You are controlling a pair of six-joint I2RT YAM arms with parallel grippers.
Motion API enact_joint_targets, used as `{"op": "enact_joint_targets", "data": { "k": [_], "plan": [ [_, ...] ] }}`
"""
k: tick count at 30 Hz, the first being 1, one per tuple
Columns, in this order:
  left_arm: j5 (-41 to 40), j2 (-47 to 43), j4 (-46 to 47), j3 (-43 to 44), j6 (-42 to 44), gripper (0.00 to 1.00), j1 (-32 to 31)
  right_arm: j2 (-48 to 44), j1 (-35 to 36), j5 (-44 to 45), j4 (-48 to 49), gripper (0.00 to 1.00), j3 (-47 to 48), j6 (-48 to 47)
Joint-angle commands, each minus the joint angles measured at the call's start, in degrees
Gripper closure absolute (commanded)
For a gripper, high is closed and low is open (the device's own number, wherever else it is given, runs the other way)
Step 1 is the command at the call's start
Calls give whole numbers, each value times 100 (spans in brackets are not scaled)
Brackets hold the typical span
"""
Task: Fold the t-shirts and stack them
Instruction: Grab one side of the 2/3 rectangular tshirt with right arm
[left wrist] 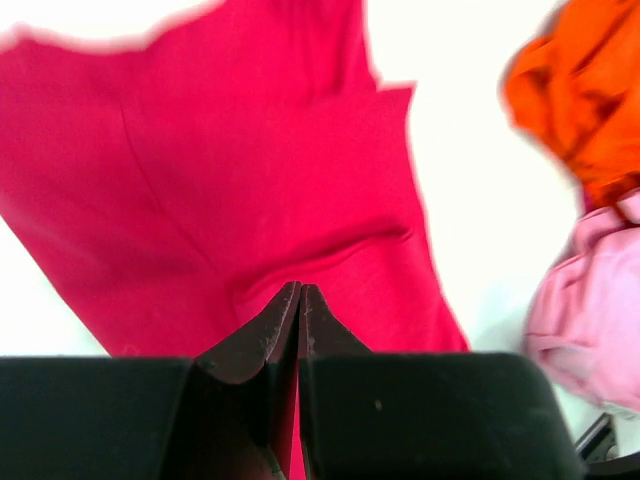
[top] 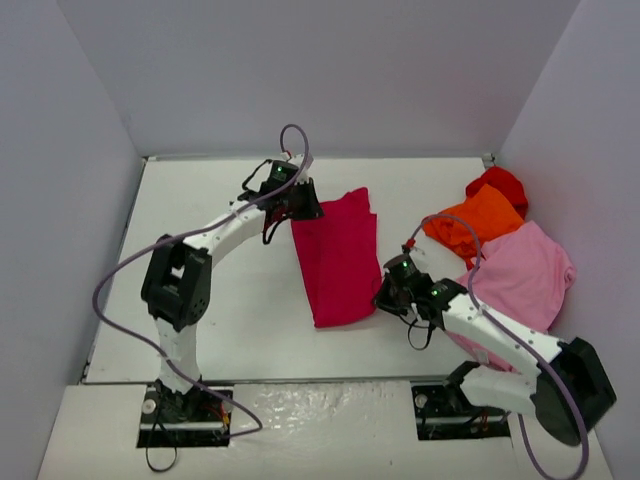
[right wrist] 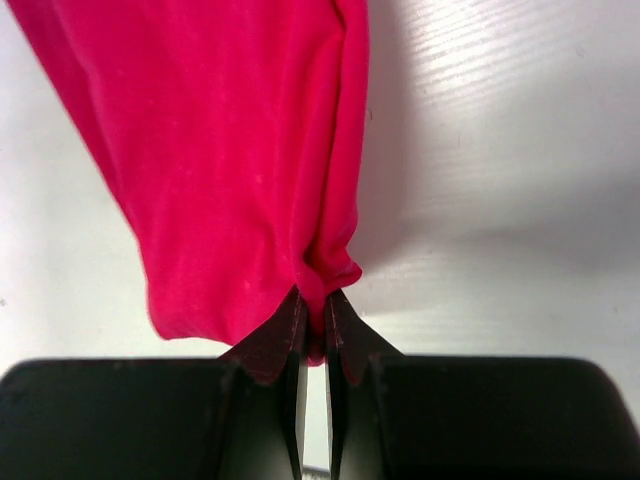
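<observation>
Here white table (top: 250,330), grey walls (top: 320,70); left claw (top: 300,207), right claw (top: 384,296) each clamp crimson-magenta t-shirt (top: 340,260).

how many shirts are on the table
4. The crimson shirt lies in the middle; the red shirt is at the far right, the orange shirt just nearer, the pink shirt nearest of that pile. Others may hide under it.

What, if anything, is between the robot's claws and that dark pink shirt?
Nothing visible. The left gripper and the right gripper are both shut on the crimson-magenta shirt, one at its far edge, one at its near edge. The other shirts lie heaped to its right, apart from it.
</observation>
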Motion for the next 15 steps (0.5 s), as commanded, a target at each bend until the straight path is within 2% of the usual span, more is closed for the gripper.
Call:
{"op": "enact_joint_targets", "data": {
  "k": [1,7,15],
  "plan": [
    [-46,-615,-6,390,142,100,23,-414,64,-254,-685,98,36,46],
    [233,-468,449,141,-178,100,23,-692,90,-338,-870,99,86,107],
    [564,-74,1417,-224,-537,100,-3,-492,93,-215,-928,99,409,35]
  ]
}}
